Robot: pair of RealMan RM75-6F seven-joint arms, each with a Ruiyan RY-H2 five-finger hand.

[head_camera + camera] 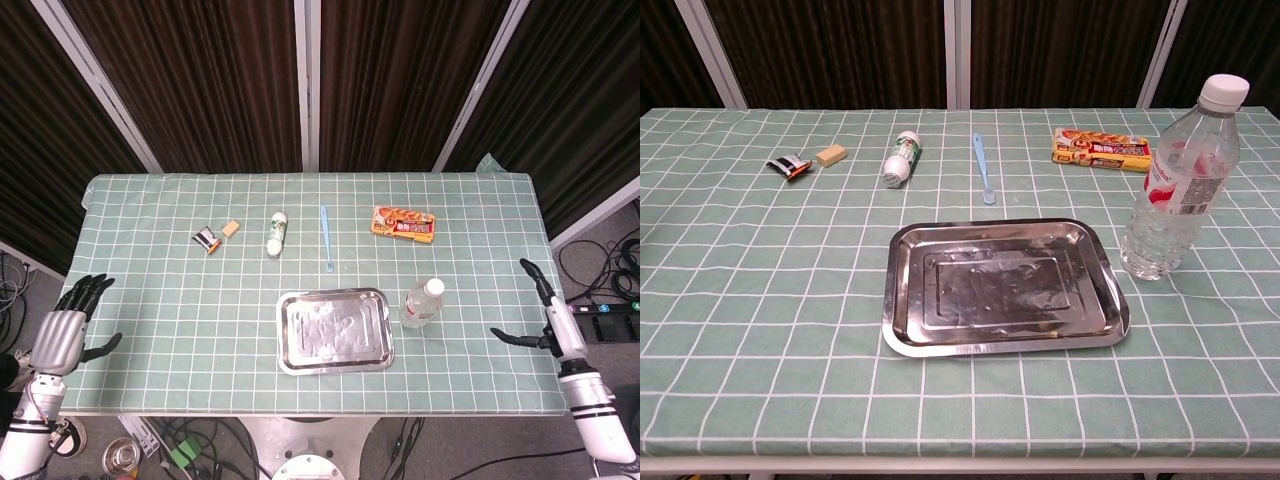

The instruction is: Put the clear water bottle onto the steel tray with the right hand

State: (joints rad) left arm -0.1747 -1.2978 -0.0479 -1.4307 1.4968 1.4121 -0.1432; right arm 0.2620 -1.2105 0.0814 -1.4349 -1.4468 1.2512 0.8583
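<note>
Head view shows the clear water bottle (422, 303) standing upright on the checked tablecloth (180, 300) just to the right of the steel tray (335, 330), close to the tray's rim but not on it, so nothing of the task looks done yet. The right hand (548, 315) hangs off the table's right edge, well apart from the bottle, fingers spread and holding nothing, while the left hand (65, 333) sits equally empty and splayed far out beyond the tray's left side. What remains, by my reading, is everything: reaching to the bottle, gripping it, lifting it and setting it onto the tray.
</note>
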